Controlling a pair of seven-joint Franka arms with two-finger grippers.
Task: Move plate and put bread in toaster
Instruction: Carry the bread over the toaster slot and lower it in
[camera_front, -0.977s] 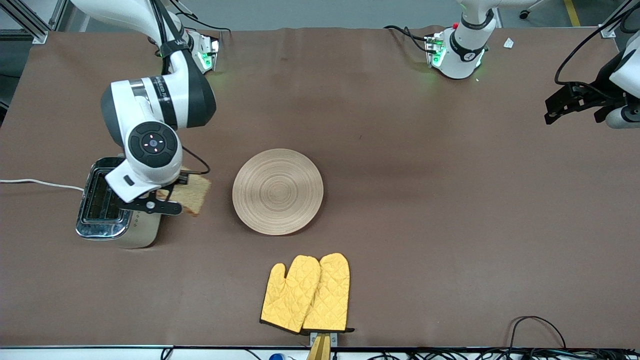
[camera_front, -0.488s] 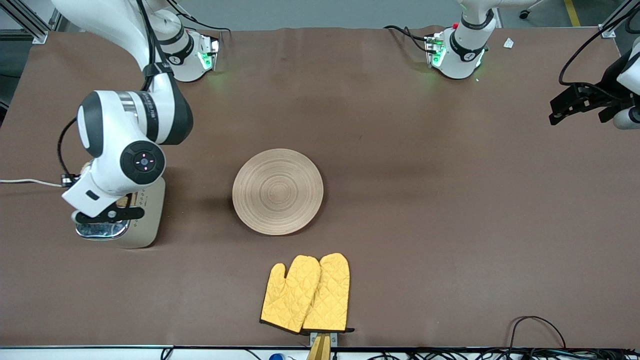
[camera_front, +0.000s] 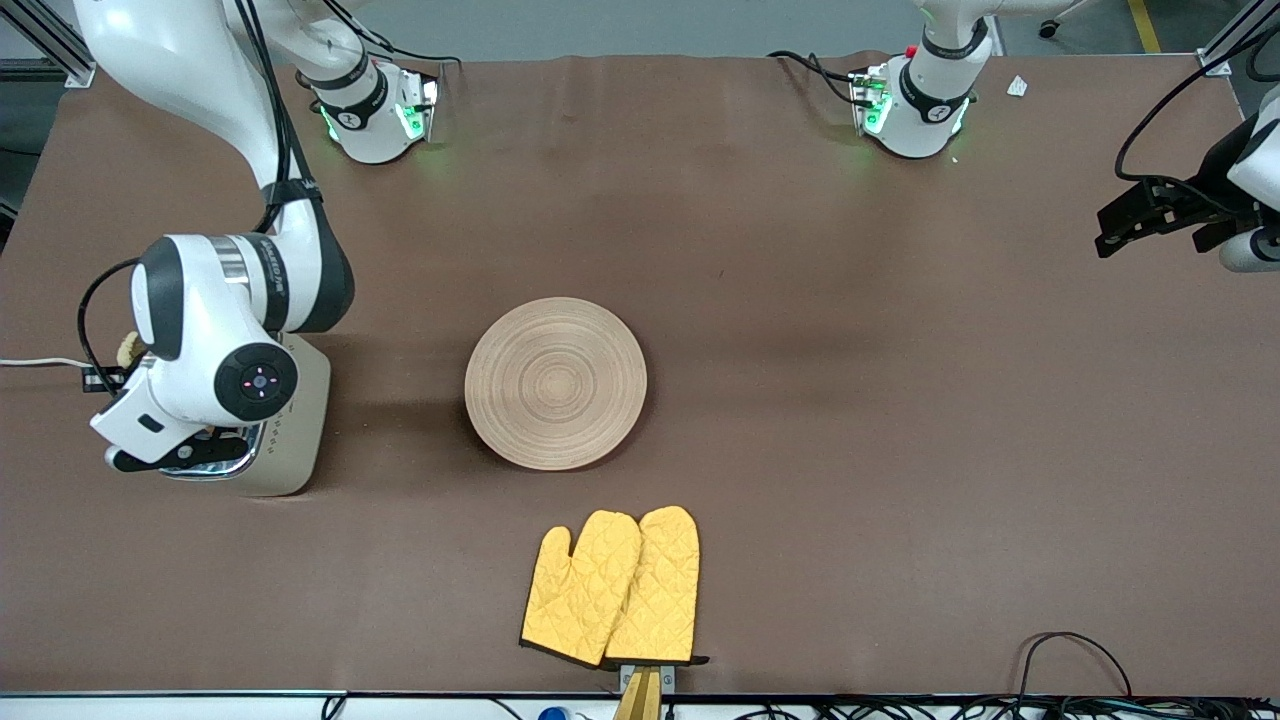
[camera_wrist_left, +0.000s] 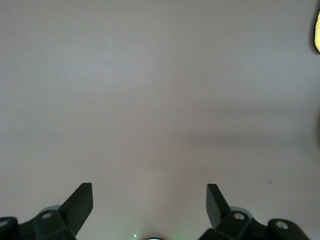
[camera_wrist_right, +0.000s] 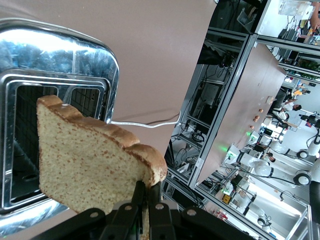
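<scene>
Fingers (camera_wrist_right: 150, 197) of the right gripper (camera_wrist_right: 145, 200) are pinched tight on the lower edge of the bread (camera_wrist_right: 95, 165), holding the brown slice upright in the air with its darker crust along the top. In the right wrist view the slice hangs over the chrome top of the toaster (camera_wrist_right: 60, 55), with the dark slots visible past it; it is not yet in a slot. In the front view the right gripper (camera_front: 165, 455) sits at the lower left of the frame, over the toaster (camera_front: 295, 440), whose cream side with its dotted pattern shows past the wrist; only a small corner of the bread (camera_front: 127, 348) peeks out by the wrist. A white cord (camera_front: 40, 362) runs off toward the left edge of the frame. The plate (camera_front: 556, 383) lies flat near the centre of the frame, well apart from the toaster. A pair of yellow oven mitts (camera_front: 612, 587) lies nearer the camera than the plate, low in the frame. The left gripper (camera_front: 1140, 215) waits at the right edge of the frame, over the table; its fingers (camera_wrist_left: 80, 202) stand wide apart around nothing, over bare brown table (camera_wrist_left: 160, 100).
</scene>
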